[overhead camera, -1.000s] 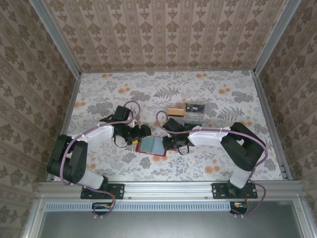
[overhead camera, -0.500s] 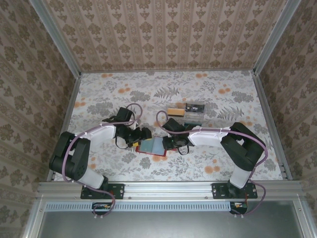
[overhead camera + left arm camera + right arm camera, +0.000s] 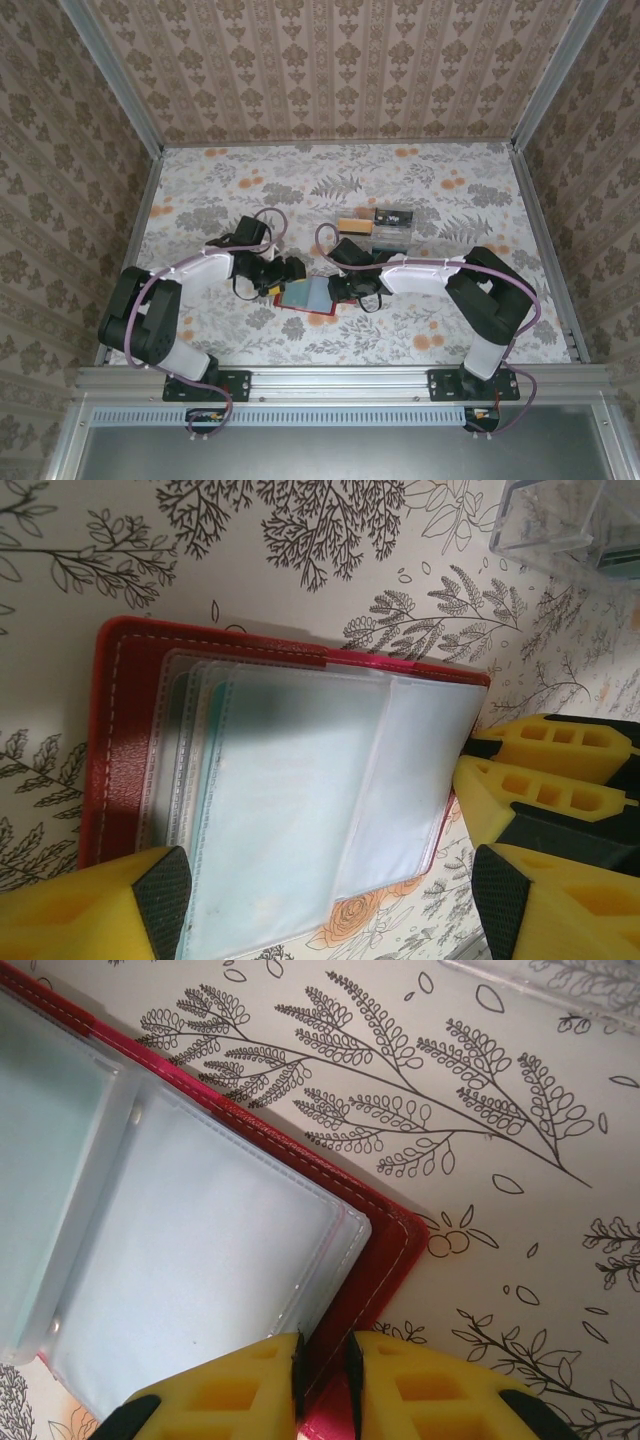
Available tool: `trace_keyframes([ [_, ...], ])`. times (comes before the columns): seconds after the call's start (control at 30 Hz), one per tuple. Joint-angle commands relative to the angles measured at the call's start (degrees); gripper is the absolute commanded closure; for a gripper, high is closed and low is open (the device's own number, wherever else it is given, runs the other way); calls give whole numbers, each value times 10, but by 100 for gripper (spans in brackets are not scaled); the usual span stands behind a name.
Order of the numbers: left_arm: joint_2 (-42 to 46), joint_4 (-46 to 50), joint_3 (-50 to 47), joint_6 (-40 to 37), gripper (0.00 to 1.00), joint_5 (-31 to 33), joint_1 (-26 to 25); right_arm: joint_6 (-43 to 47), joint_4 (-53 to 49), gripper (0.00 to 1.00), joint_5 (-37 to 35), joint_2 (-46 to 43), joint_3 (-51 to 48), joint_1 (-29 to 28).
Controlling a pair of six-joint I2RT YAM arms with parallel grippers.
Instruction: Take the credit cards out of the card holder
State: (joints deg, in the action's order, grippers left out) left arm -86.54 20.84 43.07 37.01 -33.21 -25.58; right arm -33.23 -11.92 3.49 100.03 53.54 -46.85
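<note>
A floral desk cloth (image 3: pixel 450 320) printed with grey leaves and orange blooms is ringed by beige damask-papered walls (image 3: pixel 330 70). A silver aluminium rail (image 3: pixel 340 378) runs along the desk's near edge. A clear plastic box (image 3: pixel 565 525) rests near the desk's middle.

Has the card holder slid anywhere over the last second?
No. The card holder lies open in the same spot, nearer the arms than the clear box, with the right pincer pinching its edge.

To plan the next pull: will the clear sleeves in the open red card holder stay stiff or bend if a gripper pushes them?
Probably floppy: the clear sleeves are thin, layered film. Likely slippery too, being glossy. The card holder should hardly slide, as the right gripper pinches its red edge.
</note>
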Motion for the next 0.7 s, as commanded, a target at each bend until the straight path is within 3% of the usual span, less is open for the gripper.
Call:
trace_keyframes([
  [0.0, -25, 3, -10, -12, 23, -7, -2, -4, -1, 78, 2, 27, -12, 2],
  [0.2, -44, -19, -12, -6, 22, -30, -27, -5, 1, 78, 2, 29, -13, 2],
  [0.5, -41, -57, -19, 7, 9, -81, -32, -6, 1, 78, 4, 34, -12, 2],
  [0.67, -35, -48, -16, 5, 5, -73, -32, -5, 1, 78, 3, 34, -11, 2],
])
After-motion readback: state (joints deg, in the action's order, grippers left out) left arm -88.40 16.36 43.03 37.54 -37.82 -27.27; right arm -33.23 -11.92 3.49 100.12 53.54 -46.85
